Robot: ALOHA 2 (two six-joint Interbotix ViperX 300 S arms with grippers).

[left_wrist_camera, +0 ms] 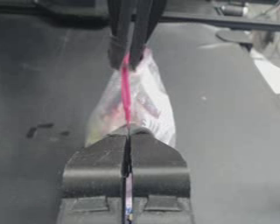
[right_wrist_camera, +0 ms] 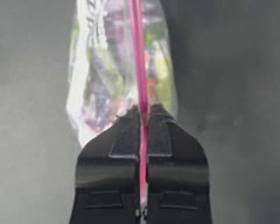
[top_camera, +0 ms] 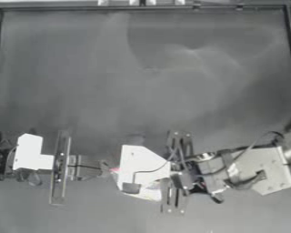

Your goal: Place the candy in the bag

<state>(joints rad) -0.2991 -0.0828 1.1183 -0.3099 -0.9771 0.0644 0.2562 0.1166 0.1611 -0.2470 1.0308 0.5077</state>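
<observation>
table point(top_camera: 142, 68) dark, fills most of the top view, bare across the far half. both arms meet low in the middle of that view, left arm from the left, right arm from the right.

bag point(left_wrist_camera: 139, 103) hangs between the two grippers, held off the surface by its pink closure strip point(left_wrist_camera: 126, 89). clear plastic, colourful and whitish contents show through in both wrist views. in the top view it's mostly hidden under the right gripper's white plate point(top_camera: 142, 170), pink just visible at its left edge.

left gripper point(left_wrist_camera: 129, 131) jaws clamped tight together on the pink strip, which runs down between them. right gripper point(right_wrist_camera: 143, 109) same: jaws pressed onto the strip at the opposite end. right gripper's dark fingers point(left_wrist_camera: 119, 43) also show at the far end of the bag in the left wrist view, pinching the strip.

candy: can't pick it out separately, possibly among the whitish contents.

writing: dark marks on the bag's whitish contents, too blurred to read.
</observation>
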